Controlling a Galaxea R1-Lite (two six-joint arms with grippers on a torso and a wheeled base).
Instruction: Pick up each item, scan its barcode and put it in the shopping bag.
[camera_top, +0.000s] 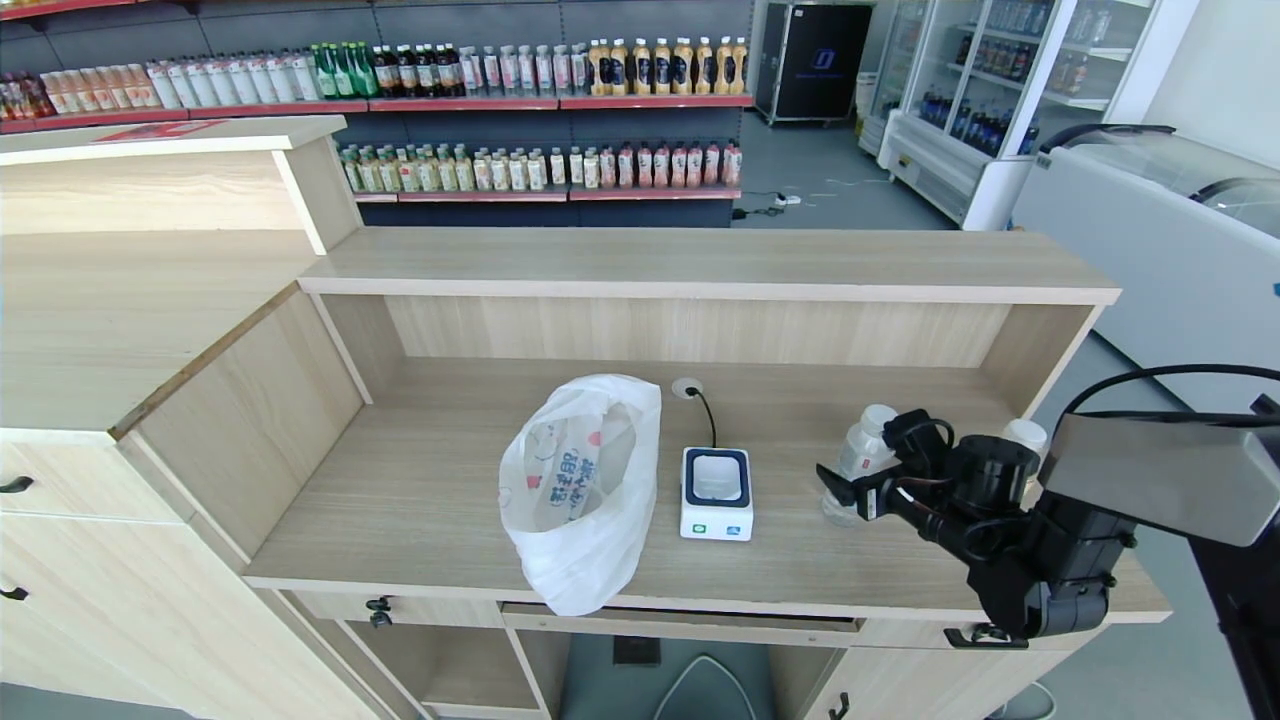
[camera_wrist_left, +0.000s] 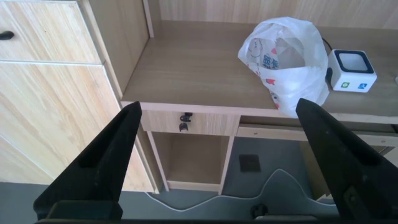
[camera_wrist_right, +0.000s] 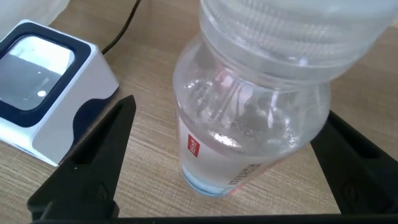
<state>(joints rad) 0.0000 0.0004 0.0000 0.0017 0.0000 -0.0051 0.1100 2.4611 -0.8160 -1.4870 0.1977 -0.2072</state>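
Bottle (camera_top: 862, 450) upright on bench (camera_top: 420, 500), 3 o'clock from scanner (camera_top: 716, 492); bag (camera_top: 585, 490) at scanner's 9 o'clock. Right gripper (camera_wrist_right: 229, 115) fingers apart, straddling bottle, unclamped. Left gripper (camera_wrist_left: 219, 106) fingers apart, off bench's front edge.

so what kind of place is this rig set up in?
Most likely a small convenience store, at the checkout: a wooden counter with a barcode scanner and shopping bag, shelves of bottled drinks behind, and glass-door fridges to the right.

Pale wood counter (camera_top: 700, 265), drink shelves (camera_top: 460, 103) behind, glass-door fridges (camera_top: 960, 90), grey floor (camera_top: 830, 150)
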